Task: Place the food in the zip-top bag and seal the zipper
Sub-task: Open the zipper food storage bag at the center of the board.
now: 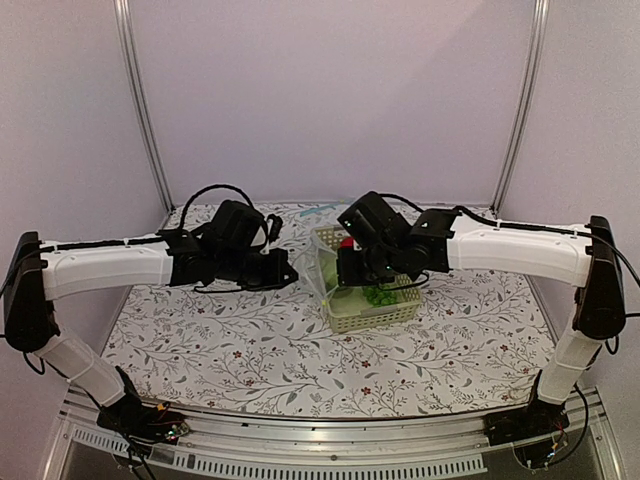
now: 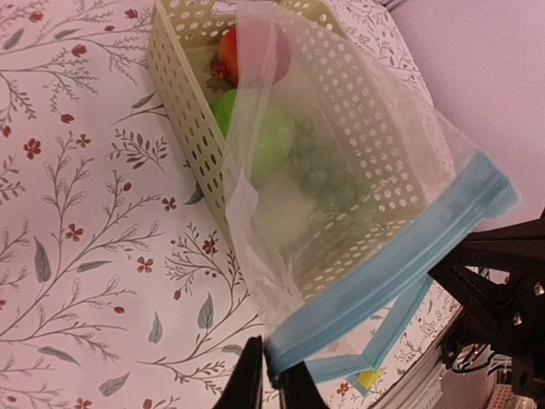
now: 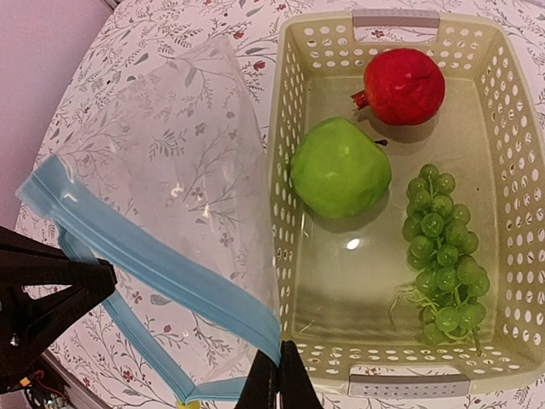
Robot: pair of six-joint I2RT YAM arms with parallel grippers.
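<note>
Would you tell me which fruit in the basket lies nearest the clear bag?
The green apple, by the basket wall beside the bag; the pomegranate and grapes lie farther.

Through the right wrist camera I see a pale green perforated basket (image 3: 409,385) directly ahead of the right end effector (image 3: 277,383), its near handle rim just beside the tips. A bunch of green grapes (image 3: 438,256) lies inside, ahead and right of that end effector. The basket stands on the desk (image 1: 230,340), which has a leafy, red-flowered print. Overhead, metal uprights (image 1: 140,100) rise against lilac walls (image 1: 330,100) beyond.
</note>
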